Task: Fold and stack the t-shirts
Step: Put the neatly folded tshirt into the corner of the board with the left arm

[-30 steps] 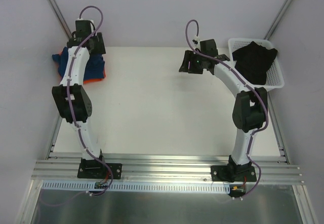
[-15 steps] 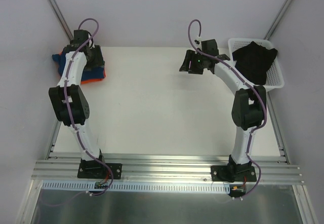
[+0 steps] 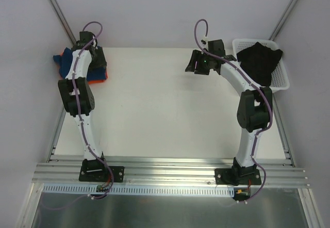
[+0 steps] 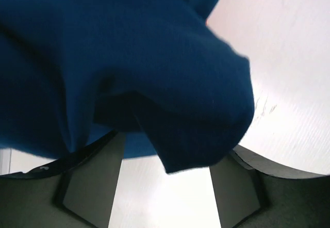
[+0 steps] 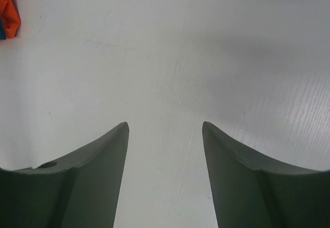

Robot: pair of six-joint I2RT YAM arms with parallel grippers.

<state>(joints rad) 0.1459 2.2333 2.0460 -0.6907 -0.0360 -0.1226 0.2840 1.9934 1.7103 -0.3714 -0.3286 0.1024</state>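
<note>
The navy blue t-shirt (image 3: 64, 63) lies bunched on the orange t-shirt (image 3: 96, 80) at the table's far left corner. My left gripper (image 3: 97, 63) is down on that pile. In the left wrist view a thick fold of the navy blue t-shirt (image 4: 154, 68) fills the top and drapes over both fingertips. The left gripper (image 4: 166, 156) has its jaws part open, with a fold of the navy blue t-shirt between them. My right gripper (image 3: 195, 65) hovers over the far middle of the table. The right gripper (image 5: 165, 125) is open and holds nothing. A corner of the orange t-shirt (image 5: 9, 6) shows far off in that view.
A white basket (image 3: 281, 81) at the far right holds a black garment (image 3: 260, 60). Pale walls close in the far side and both sides. An aluminium rail (image 3: 170, 172) runs along the near edge, by the arm bases.
The left arm has drawn its elbow in and brought its gripper down over the blue and orange pile. The right gripper has shifted slightly to the right.
</note>
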